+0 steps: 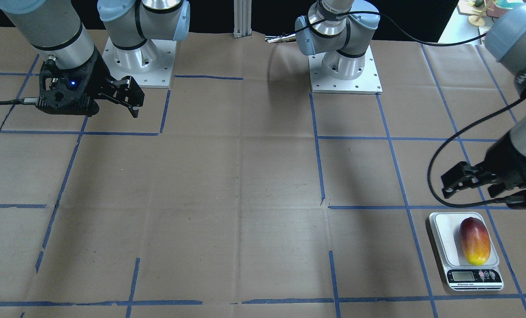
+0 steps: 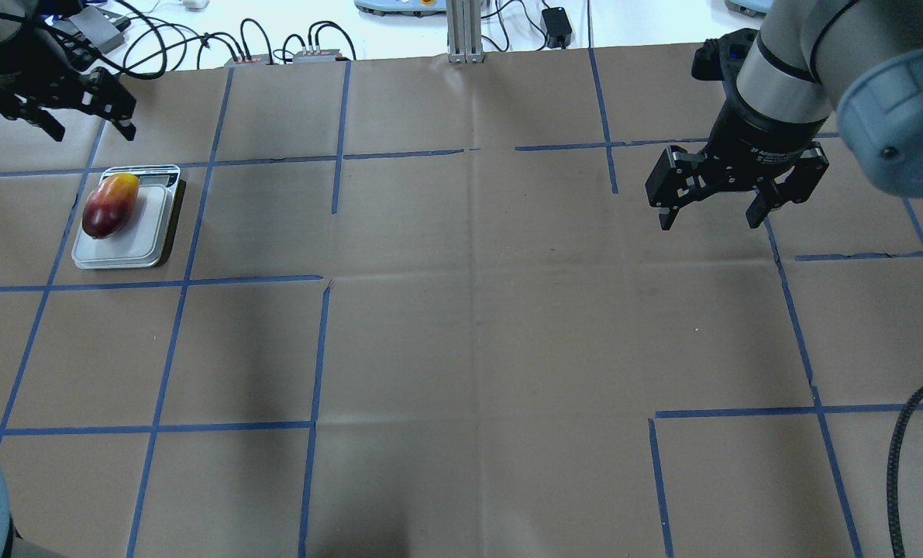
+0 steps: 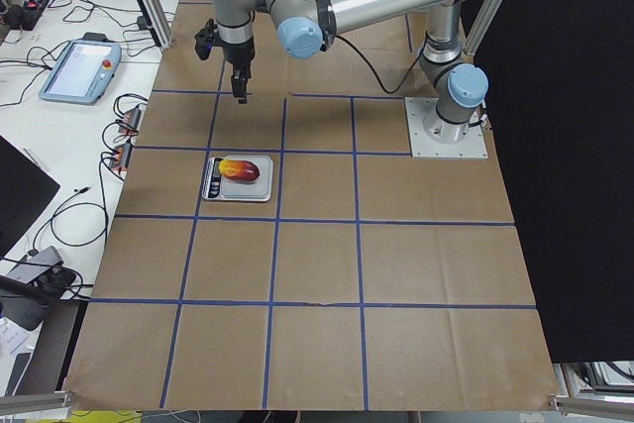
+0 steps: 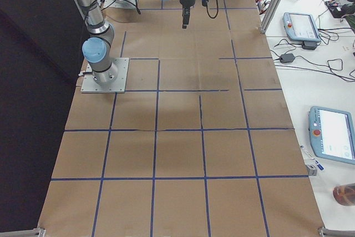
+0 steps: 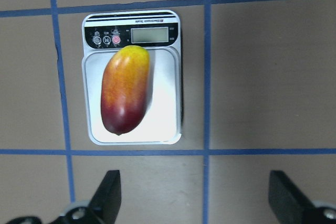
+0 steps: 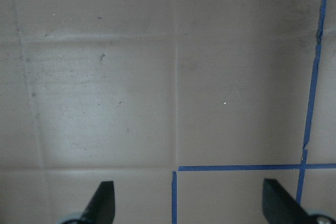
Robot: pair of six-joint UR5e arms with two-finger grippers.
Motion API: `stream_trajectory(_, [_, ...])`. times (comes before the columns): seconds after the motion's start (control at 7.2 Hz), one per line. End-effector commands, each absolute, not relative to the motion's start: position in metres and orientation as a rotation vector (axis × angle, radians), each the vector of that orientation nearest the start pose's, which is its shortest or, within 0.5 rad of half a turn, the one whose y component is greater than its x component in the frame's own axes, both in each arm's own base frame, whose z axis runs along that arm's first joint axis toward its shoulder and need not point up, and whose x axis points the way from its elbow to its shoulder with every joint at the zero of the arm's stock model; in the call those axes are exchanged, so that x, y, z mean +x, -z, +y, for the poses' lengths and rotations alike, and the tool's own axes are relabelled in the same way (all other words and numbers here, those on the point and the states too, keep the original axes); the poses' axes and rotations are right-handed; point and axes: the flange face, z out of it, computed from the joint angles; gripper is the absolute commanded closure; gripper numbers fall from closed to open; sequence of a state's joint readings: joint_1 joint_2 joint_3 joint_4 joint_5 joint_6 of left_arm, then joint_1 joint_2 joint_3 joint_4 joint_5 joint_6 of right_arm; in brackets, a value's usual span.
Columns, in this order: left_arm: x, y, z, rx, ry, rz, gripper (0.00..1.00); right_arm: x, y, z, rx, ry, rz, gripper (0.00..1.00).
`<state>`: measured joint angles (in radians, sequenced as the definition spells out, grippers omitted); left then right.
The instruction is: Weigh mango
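Observation:
The mango lies lengthwise on the platform of a small white digital scale, dark red end away from the display. It also shows in the overhead view and the left wrist view on the scale. My left gripper is open and empty, raised above the table just off the scale's end opposite the display; its fingers frame bare paper. My right gripper is open and empty, high over the table's other side, far from the scale.
Brown paper with a blue tape grid covers the table. The two arm bases stand on white plates at the robot's edge. A metal post, cables and boxes lie beyond the far edge.

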<state>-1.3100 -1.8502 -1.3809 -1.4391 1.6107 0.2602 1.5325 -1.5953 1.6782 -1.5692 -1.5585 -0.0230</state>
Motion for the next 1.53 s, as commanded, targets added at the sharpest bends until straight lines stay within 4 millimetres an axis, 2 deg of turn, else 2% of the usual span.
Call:
stream_trajectory(0.0, [-0.064,-0.432,-0.587,-0.009,-0.012,3.108,0.0,0.116,-0.447,-0.476,0.025,-0.131,3.124,0.0])
stream_trajectory(0.14, [-0.074,-0.434,-0.567,-0.05,-0.007,3.108,0.0,0.116,-0.447,-0.476,0.025,-0.131,3.124,0.0])
stream_trajectory(0.28, [-0.077,-0.436,-0.564,-0.055,0.006,3.11,0.0,0.117,-0.447,-0.476,0.025,-0.131,3.122,0.0])
stream_trajectory(0.42, [-0.091,-0.451,-0.559,-0.077,0.062,3.201,0.0,0.116,-0.447,-0.476,0.025,-0.131,3.124,0.0])
stream_trajectory(0.56, [-0.094,-0.443,-0.552,-0.058,0.038,3.23,0.0,0.116,-0.447,-0.476,0.025,-0.131,3.124,0.0])
stream_trajectory(0.83, [-0.08,-0.451,-0.545,-0.072,0.041,3.077,0.0,0.116,-0.447,-0.476,0.025,-0.131,3.124,0.0])
stream_trajectory(1.39, [-0.081,-0.461,-0.54,-0.097,0.073,3.078,0.0,0.116,-0.447,-0.476,0.025,-0.131,3.124,0.0])
